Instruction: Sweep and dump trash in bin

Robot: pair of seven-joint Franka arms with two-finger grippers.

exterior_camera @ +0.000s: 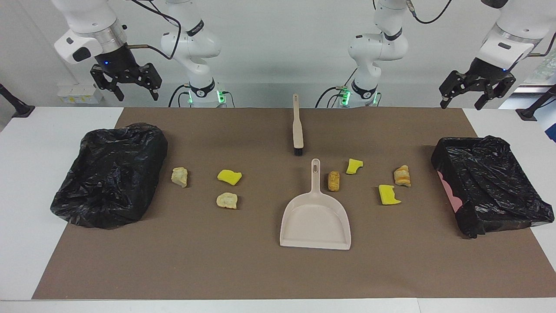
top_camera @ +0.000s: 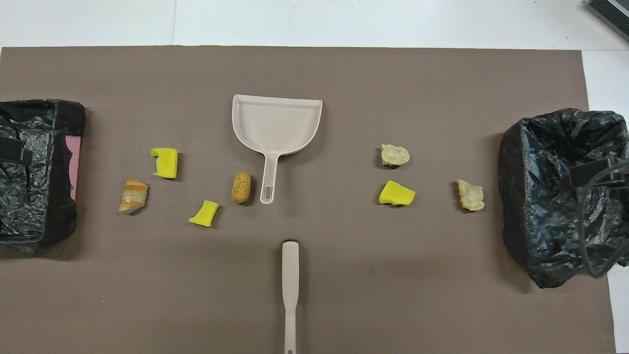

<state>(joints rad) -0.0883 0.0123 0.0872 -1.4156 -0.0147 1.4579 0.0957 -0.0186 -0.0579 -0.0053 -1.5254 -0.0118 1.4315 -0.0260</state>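
The surface (exterior_camera: pixel 26 174) carried a brown mat (exterior_camera: pixel 260 269) with two black-lined bins, one (exterior_camera: pixel 108 174) at the right arm's end and one (exterior_camera: pixel 491 187) at the left arm's. One dustpan (exterior_camera: pixel 315 219) lay mid-mat, one brush (exterior_camera: pixel 298 128) nearer the robots. Seven trash pieces sat loose: three yellow sponge scraps (exterior_camera: pixel 229 176) and four bread lumps (exterior_camera: pixel 333 181). The left end effector (exterior_camera: pixel 464 99) and right end effector (exterior_camera: pixel 135 91) hung open and empty above the mat's left and right sides. The lump beside the dustpan handle might be knocked away during a grasp; light scraps could scatter under a fast sweep.
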